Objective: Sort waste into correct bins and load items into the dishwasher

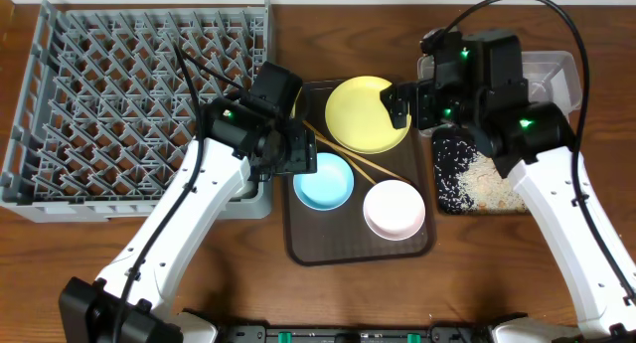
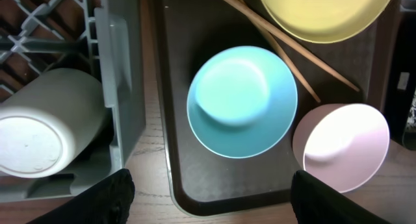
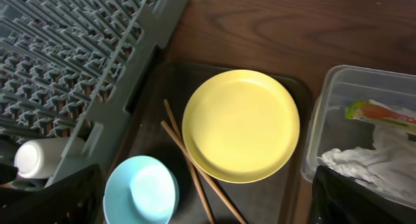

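Small white cup was racked; round yellow plate was left unloaded; left claw, right claw were spread empty.

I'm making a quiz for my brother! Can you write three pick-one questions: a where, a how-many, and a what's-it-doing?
1. How many bowls sit on the brown tray? A four B two C none
2. Where is the small white cup? A on the tray B in the air C in the grey rack
3. The left gripper is: A open, empty B shut tight C gripping the cup
1 B: one blue bowl, one white bowl. 2 C: it lies sideways inside the rack's wall. 3 A: fingers wide apart, nothing between.
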{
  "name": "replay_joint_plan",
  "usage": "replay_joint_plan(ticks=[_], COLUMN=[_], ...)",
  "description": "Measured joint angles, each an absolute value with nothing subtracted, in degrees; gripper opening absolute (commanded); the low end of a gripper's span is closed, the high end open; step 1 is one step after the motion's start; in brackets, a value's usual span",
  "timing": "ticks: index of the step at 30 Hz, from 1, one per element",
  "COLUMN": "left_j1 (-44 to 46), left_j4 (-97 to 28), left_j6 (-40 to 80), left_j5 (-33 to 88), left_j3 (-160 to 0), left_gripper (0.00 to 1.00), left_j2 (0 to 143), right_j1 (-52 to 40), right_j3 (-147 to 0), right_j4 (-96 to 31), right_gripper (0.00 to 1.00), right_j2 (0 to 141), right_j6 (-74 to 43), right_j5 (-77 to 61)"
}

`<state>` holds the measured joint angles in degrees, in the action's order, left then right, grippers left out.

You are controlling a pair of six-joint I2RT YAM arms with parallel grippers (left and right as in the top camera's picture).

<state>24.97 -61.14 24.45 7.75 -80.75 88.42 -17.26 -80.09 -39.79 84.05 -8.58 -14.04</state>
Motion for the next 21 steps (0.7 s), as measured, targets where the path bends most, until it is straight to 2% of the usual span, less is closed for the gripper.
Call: replay_joint_plan(ticks=[10, 21], left_j1=[25.0, 26.8], left_j4=[-60.8, -60.0], left_j6=[25.5, 25.5], left_j5=[5.4, 5.1], left_j3=[-80.8, -80.8], left_gripper=[0.77, 0.74], left_j2=[89.7, 99.4], right_j1=[-17.5, -17.5], right_j3=[-80.1, -80.1], right_j4=[-40.2, -41.0], right_gripper=[0.99, 0.99], right_j2=[84.1, 84.1], right_j6=[-8.7, -8.7], right_j5=[-13.9, -13.8])
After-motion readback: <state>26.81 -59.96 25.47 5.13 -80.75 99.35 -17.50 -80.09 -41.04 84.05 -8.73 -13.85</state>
